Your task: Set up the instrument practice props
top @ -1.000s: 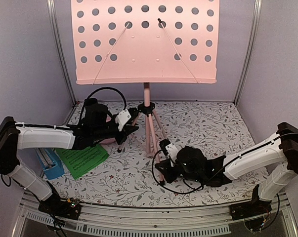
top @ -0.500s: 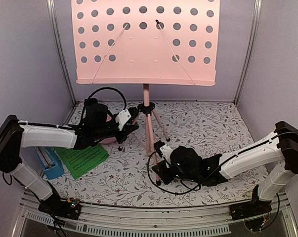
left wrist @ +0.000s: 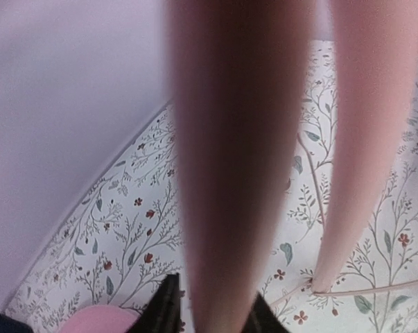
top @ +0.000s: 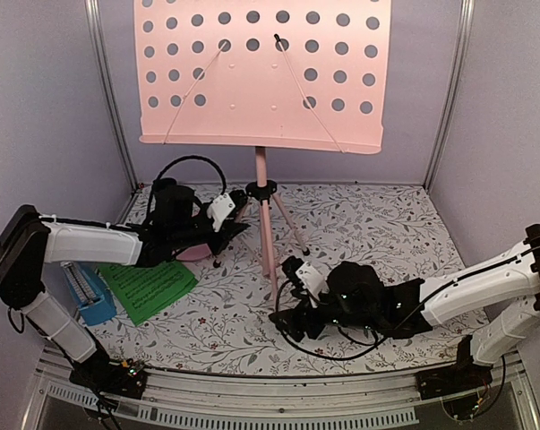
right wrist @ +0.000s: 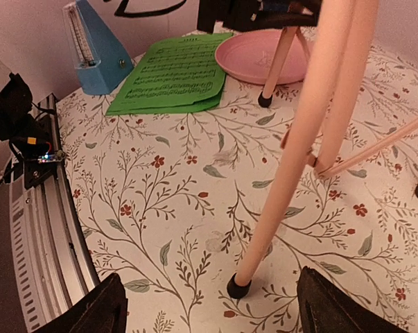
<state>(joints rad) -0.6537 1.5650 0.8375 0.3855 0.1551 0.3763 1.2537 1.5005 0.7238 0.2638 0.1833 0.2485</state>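
Lilac walls close in a desk (top: pixel 386 224) covered in a leaf-and-flower print. The pink music stand (top: pixel 262 202) stands mid-desk near the back wall on its tripod, with its hole-perforated panel high above the arms.

The green sheet-music pages (right wrist: pixel 174 76) lie flat at the left, one on the other and slightly offset. They carry rows of printed staves under a heading too small to read. Just left of them stands the blue metronome (right wrist: pixel 94 52). Its front shows a pendulum over a pale scale whose marks are not legible. A shallow rimmed pink disc (right wrist: pixel 260 55) sits just behind the pages, and a black-tipped stand foot rests at its near edge.

The left jaws are opening around the stand's left leg, a dark fingertip (left wrist: pixel 166 305) on each side of it. The right jaws are spread wide and low over the desk, with the foot of the near leg between their fingers (right wrist: pixel 91 312).
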